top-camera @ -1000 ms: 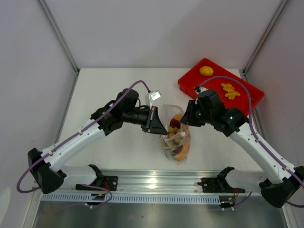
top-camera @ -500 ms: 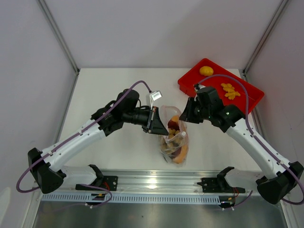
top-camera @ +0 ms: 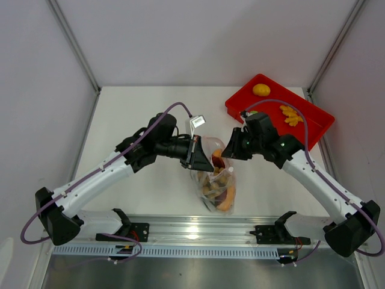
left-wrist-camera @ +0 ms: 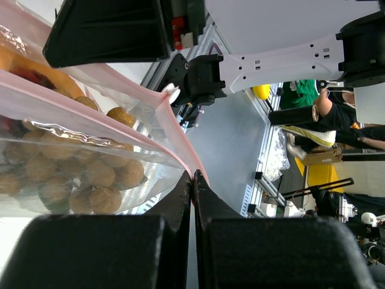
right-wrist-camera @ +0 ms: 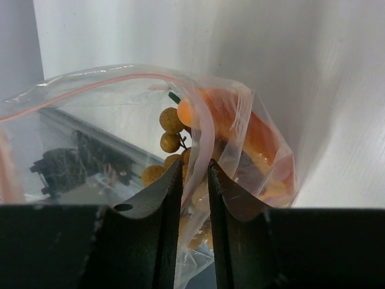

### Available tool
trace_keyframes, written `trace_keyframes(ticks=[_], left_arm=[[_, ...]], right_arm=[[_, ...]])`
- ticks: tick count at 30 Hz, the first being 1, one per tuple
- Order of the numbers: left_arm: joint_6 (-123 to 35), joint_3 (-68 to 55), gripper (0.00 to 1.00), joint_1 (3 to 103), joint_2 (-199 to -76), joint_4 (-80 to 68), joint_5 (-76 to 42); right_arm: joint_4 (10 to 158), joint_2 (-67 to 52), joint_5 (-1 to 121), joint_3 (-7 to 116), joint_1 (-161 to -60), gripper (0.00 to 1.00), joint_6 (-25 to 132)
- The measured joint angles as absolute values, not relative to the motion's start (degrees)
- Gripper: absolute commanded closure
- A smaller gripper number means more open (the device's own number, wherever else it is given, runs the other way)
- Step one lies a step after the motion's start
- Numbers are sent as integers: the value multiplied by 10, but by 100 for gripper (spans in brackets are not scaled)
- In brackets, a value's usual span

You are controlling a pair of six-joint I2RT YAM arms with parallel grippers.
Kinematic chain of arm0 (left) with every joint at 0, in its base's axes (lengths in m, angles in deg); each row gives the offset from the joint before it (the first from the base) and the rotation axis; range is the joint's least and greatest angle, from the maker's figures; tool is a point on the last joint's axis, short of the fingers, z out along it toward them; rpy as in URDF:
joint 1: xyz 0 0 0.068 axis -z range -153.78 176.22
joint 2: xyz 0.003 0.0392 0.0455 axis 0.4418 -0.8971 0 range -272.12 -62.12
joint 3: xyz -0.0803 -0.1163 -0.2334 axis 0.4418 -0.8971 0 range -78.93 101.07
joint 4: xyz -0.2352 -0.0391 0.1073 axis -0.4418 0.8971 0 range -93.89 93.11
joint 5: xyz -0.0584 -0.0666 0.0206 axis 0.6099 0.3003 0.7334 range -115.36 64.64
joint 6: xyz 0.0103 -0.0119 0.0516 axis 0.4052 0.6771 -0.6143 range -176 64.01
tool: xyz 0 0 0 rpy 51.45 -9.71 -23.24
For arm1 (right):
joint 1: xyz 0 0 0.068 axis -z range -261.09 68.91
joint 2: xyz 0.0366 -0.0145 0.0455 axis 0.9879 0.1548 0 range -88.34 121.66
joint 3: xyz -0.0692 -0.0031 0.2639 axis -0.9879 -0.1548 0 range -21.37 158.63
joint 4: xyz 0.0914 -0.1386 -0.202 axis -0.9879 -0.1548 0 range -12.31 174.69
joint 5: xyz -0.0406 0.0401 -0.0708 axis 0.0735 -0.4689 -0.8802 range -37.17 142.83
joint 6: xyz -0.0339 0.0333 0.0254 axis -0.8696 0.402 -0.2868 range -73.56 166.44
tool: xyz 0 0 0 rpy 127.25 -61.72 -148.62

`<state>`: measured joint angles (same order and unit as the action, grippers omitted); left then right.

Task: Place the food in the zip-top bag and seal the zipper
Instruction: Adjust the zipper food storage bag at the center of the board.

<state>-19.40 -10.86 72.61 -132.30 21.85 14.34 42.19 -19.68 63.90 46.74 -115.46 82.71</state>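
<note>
two arms meet mid-frame in the top view, the left fingers (top-camera: 200, 159) holding one side of the zip-top bag (top-camera: 216, 183) and the right fingers part open around the other, probably to line up its mouth. a round fruit (top-camera: 261, 90) and orange pieces (top-camera: 291, 115) lie on the red tray (top-camera: 313, 131), upper right.

left wrist: left fingers (left-wrist-camera: 185, 195) pressed flat together on the pink zipper (left-wrist-camera: 90, 117), with longans (left-wrist-camera: 90, 174) inside the bag.

right wrist: right fingers (right-wrist-camera: 174, 180) part open around the clear film.

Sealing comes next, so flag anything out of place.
The yellow-orange fruit and orange lumpy pieces lie on the red tray, outside the zip-top bag; not all food is bagged.
</note>
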Motion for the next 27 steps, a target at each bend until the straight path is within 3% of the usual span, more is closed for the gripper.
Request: trace_keyframes(ticks=[6,7,8,9,15,21,27], left_arm=[[-193,-109,99,730,-1323,215,143],[-193,-109,99,730,-1323,215,143],[-193,-109,99,731,-1323,215,143],[-193,-109,99,731,-1323,215,143],[-190,-109,99,732,-1323,218,137],[-184,-109,99,730,-1315,242,92],[-158,-119,99,720,-1239,274,5]], right_arm=[[431,-198,660,432,-1155,76,829],[431,-197,664,431,-1155,80,829],[432,-196,669,430,-1156,95,828],[435,-195,673,430,-1157,100,824],[431,-184,667,456,-1159,100,798],[400,-187,619,558,-1170,100,712],[385,-234,582,594,-1248,100,647]])
